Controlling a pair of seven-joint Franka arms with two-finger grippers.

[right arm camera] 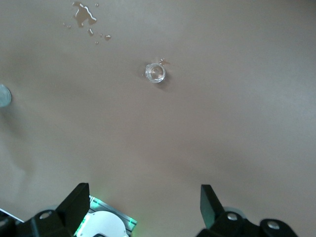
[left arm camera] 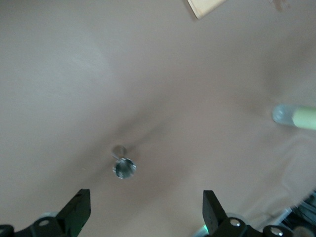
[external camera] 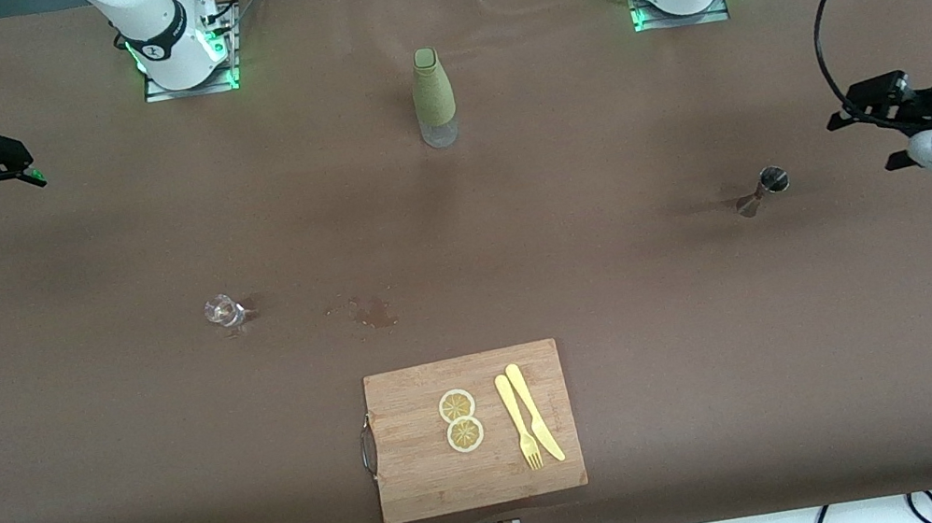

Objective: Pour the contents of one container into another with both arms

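Observation:
A bottle with a green sleeve (external camera: 433, 97) stands upright between the two arm bases and shows on its side in the left wrist view (left arm camera: 296, 116). A small clear glass (external camera: 223, 312) (right arm camera: 156, 73) sits toward the right arm's end. A metal jigger (external camera: 762, 188) (left arm camera: 123, 167) stands toward the left arm's end. My left gripper (external camera: 867, 138) (left arm camera: 145, 207) hangs open over the table edge past the jigger, holding nothing. My right gripper (external camera: 5, 196) (right arm camera: 143, 202) hangs open over the table's other end, well apart from the glass, also holding nothing.
A wooden cutting board (external camera: 414, 488) lies near the front edge with two lemon slices (external camera: 460, 420), a yellow fork (external camera: 518, 423) and a knife (external camera: 535, 411). A wet spill (external camera: 370, 311) (right arm camera: 84, 15) marks the brown cloth beside the glass. Cables trail off the table's edges.

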